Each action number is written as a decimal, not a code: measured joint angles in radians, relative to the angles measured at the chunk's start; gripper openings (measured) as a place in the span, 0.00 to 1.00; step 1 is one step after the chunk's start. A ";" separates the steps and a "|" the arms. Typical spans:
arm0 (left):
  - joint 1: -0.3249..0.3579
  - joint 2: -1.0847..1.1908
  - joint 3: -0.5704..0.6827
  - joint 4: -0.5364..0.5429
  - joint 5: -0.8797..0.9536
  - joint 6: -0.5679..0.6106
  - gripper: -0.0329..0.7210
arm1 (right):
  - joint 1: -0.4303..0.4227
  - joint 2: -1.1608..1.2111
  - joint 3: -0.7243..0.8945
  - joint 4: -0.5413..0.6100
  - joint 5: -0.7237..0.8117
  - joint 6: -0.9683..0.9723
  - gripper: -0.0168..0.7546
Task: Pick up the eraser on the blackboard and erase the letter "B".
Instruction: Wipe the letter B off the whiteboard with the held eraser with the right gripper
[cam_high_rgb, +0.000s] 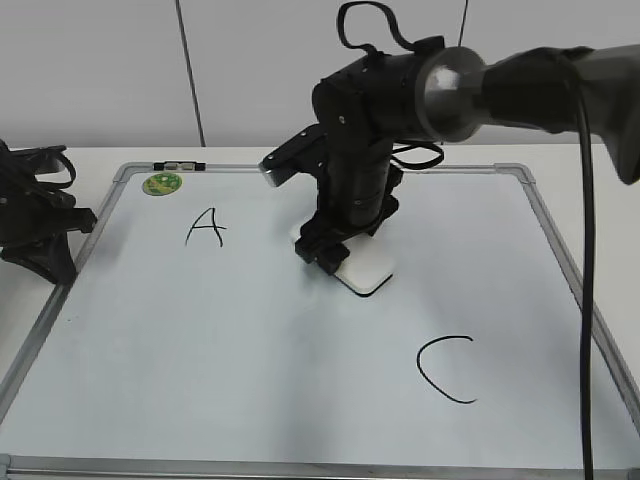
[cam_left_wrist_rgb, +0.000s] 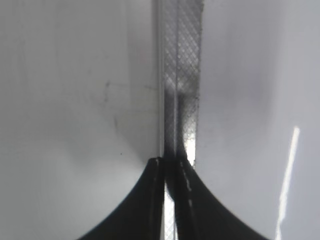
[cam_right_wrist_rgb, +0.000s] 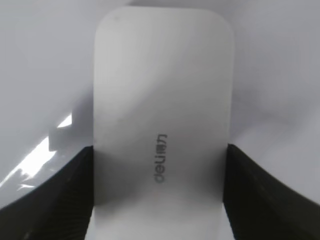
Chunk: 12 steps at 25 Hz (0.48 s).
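Note:
The white eraser (cam_high_rgb: 368, 270) lies flat on the blackboard (cam_high_rgb: 250, 330) near its middle. In the right wrist view the eraser (cam_right_wrist_rgb: 162, 110) fills the middle of the frame, with grey lettering on top. My right gripper (cam_high_rgb: 328, 250) (cam_right_wrist_rgb: 160, 150) is shut on the eraser, one black finger against each long side. The letter "B" is not visible; the arm and eraser cover the spot between the "A" (cam_high_rgb: 205, 228) and the "C" (cam_high_rgb: 445, 370). My left gripper (cam_high_rgb: 55, 262) (cam_left_wrist_rgb: 170, 162) is shut and empty, over the board's silver frame (cam_left_wrist_rgb: 182, 60) at the left edge.
A small green round magnet (cam_high_rgb: 162, 184) sits at the board's far left corner. The right arm's black cable (cam_high_rgb: 585, 300) hangs over the board's right side. White table surrounds the board.

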 joint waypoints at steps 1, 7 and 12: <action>0.000 0.000 0.000 0.000 0.000 0.000 0.06 | -0.019 0.000 -0.002 -0.015 0.008 0.014 0.73; 0.000 0.000 0.000 0.000 0.000 0.000 0.06 | -0.073 0.000 -0.005 -0.109 0.046 0.057 0.73; 0.000 0.000 0.000 0.000 0.000 0.000 0.06 | -0.078 -0.006 -0.012 -0.115 0.050 0.079 0.73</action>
